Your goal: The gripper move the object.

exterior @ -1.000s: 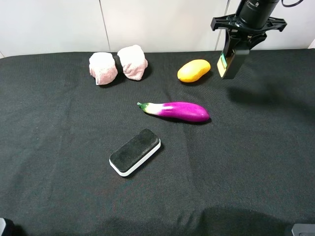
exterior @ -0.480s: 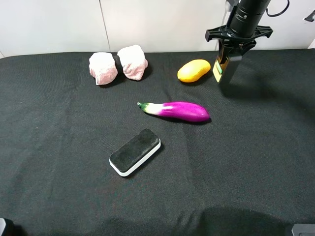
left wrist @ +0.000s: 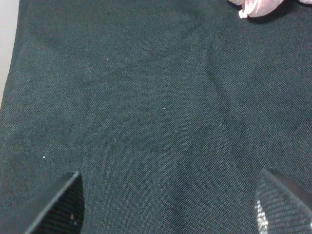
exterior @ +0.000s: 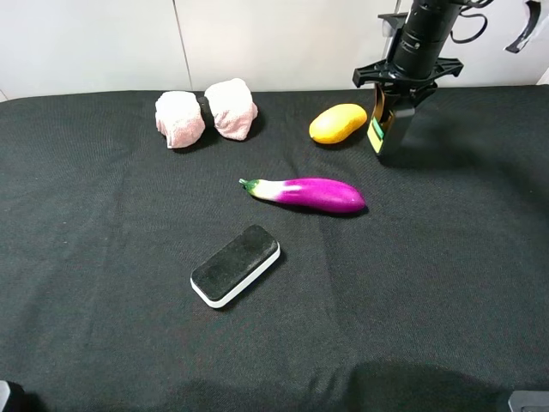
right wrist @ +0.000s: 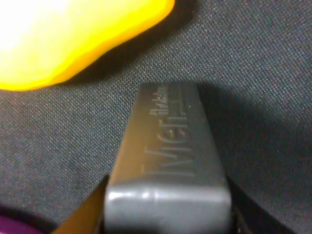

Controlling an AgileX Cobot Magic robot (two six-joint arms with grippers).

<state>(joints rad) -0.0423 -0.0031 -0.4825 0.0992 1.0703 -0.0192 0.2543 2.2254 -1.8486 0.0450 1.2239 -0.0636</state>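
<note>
The grey bottle (exterior: 383, 129) with a green-yellow label hangs upright in my right gripper (exterior: 396, 93), which is shut on its top end. It is at the back right, just to the right of the yellow mango (exterior: 337, 123). Its base is at or just above the black cloth; I cannot tell if it touches. In the right wrist view the bottle's grey side (right wrist: 168, 161) fills the middle, with the mango (right wrist: 73, 34) beside it. My left gripper (left wrist: 170, 204) is open and empty over bare cloth, and is out of the exterior view.
A purple eggplant (exterior: 309, 194) lies mid-table, in front of the mango. A black-and-white eraser block (exterior: 236, 264) lies nearer the front. Two pink rolled towels (exterior: 206, 112) sit at the back left; their edge shows in the left wrist view (left wrist: 258, 6).
My right gripper has carried the bottle down and a little left, closer to the mango and the cloth. Nothing else has moved.
</note>
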